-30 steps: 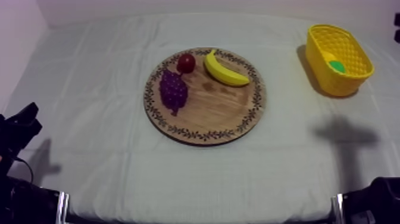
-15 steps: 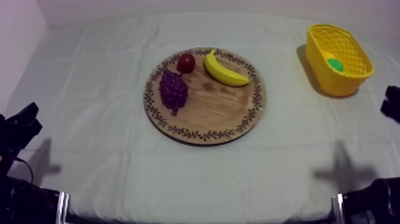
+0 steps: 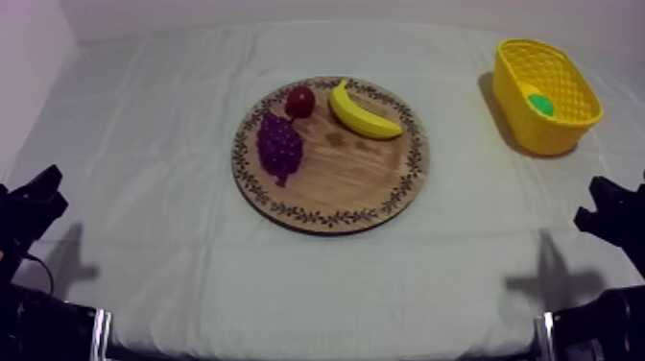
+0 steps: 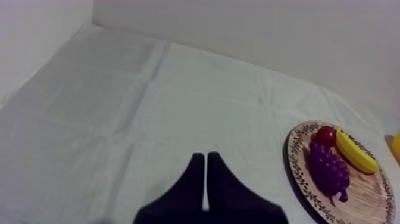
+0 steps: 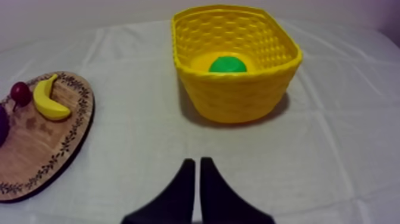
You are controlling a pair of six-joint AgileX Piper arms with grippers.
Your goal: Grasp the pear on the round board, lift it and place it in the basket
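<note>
There, inside the yellow basket, well apart from the wooden board: the pear. On the board: banana, grapes, small red fruit. Right gripper well above the cloth before the basket, fingers pressed together, holding nothing. Left gripper likewise closed and empty, low at its own side.
</note>
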